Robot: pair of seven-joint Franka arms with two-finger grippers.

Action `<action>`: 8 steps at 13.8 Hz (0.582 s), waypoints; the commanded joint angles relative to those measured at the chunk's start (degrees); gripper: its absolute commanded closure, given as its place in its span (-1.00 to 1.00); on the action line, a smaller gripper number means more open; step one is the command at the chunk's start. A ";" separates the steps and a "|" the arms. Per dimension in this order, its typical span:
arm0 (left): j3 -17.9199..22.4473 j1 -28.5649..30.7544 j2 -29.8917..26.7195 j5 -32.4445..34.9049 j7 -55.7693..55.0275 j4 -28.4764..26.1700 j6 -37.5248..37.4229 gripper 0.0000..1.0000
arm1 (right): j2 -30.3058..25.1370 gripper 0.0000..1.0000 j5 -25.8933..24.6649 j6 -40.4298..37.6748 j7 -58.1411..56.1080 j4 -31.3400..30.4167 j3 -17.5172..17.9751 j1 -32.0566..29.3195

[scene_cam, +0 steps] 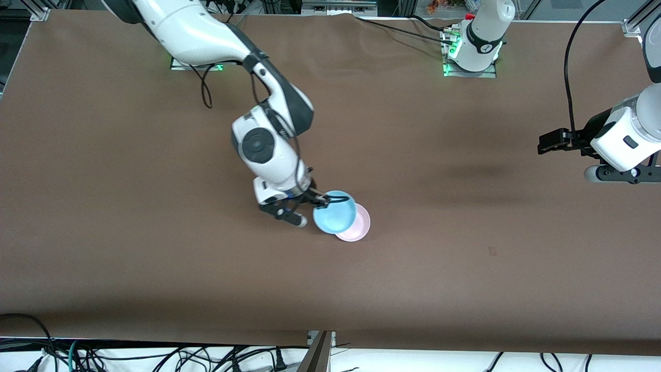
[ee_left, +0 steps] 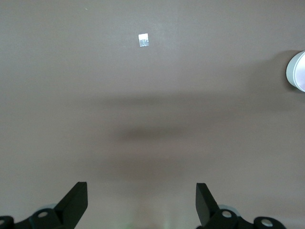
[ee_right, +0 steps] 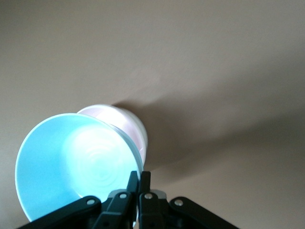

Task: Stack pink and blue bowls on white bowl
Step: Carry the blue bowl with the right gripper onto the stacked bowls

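Grip: right gripper point(scene_cam: 321, 199) pinches blue bowl point(scene_cam: 334, 212) by rim, so I can lower it over pink bowl point(scene_cam: 356, 226).
Left gripper point(ee_left: 141, 202): waiting, jaws apart, empty.
White bowl: can't confirm under pink.

Even, soft overhead light falls on my brown table point(scene_cam: 413, 268), and the front view is sharp. My arms cast faint, smeared shadows. In the right wrist view, glare whitens the inside of the blue bowl point(ee_right: 76, 167) just ahead of my right gripper point(ee_right: 139, 179), and the view looks hazy.
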 commanded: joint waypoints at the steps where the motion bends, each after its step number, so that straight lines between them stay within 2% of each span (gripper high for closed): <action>1: -0.04 0.25 0.52 0.17 1.44 1.20 -0.36 -1.00 | 2.74 1.00 -0.29 1.15 2.22 3.78 -0.49 0.69; 3: -0.12 0.25 0.52 0.08 1.52 1.20 -0.36 -1.00 | 4.93 1.00 -0.47 1.94 3.18 6.67 -1.09 2.27; 6: -0.04 0.34 0.52 0.17 1.44 1.20 -0.36 -1.00 | 7.92 1.00 -0.55 2.29 4.07 9.85 -5.74 6.31; 8: -0.04 0.25 0.60 0.08 1.44 1.20 -0.36 -1.00 | 8.46 1.00 -1.25 3.17 3.55 9.94 -6.73 6.76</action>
